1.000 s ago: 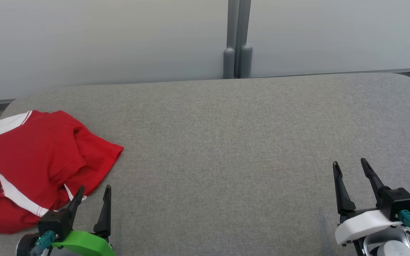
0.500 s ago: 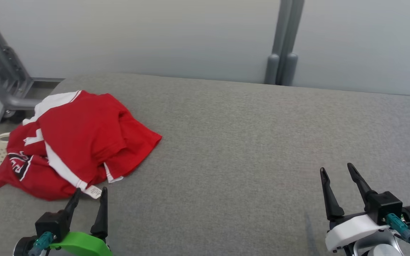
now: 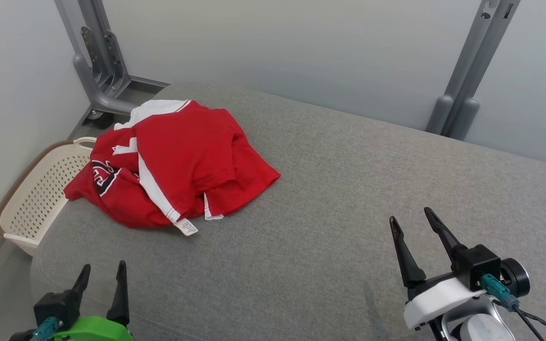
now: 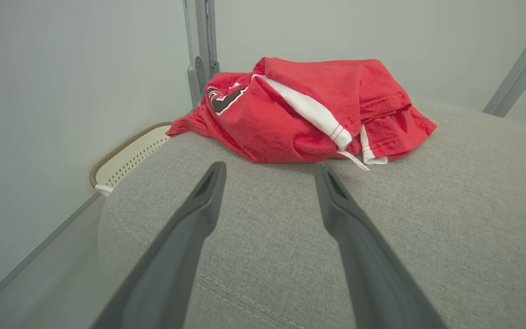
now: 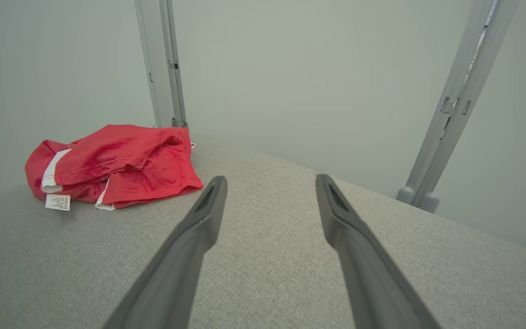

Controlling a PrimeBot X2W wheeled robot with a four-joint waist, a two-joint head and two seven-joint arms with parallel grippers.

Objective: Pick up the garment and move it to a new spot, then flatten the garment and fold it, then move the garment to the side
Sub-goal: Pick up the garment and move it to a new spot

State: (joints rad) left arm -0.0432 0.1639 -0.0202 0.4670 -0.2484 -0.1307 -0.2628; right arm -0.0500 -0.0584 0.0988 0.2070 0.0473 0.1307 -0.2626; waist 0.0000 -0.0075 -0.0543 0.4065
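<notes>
A crumpled red garment with white stripes and a dark crest lies at the far left end of the grey padded table, one edge drooping over the table's side. The left wrist view has the garment just beyond the fingertips; the right wrist view has the garment off to the left. My left gripper hovers open near the table's front left corner, short of the garment. My right gripper is open at the lower right, far from the cloth. Neither holds anything.
A cream perforated basket sits on the floor beside the table's left end, partly under the garment's overhang. Grey metal posts and a bracket stand against the pale walls. The table's middle and right are bare fabric.
The head camera has swung left, bringing the basket, the left wall and the table's left end into view. The garment lies as before. Both grippers stay open.
</notes>
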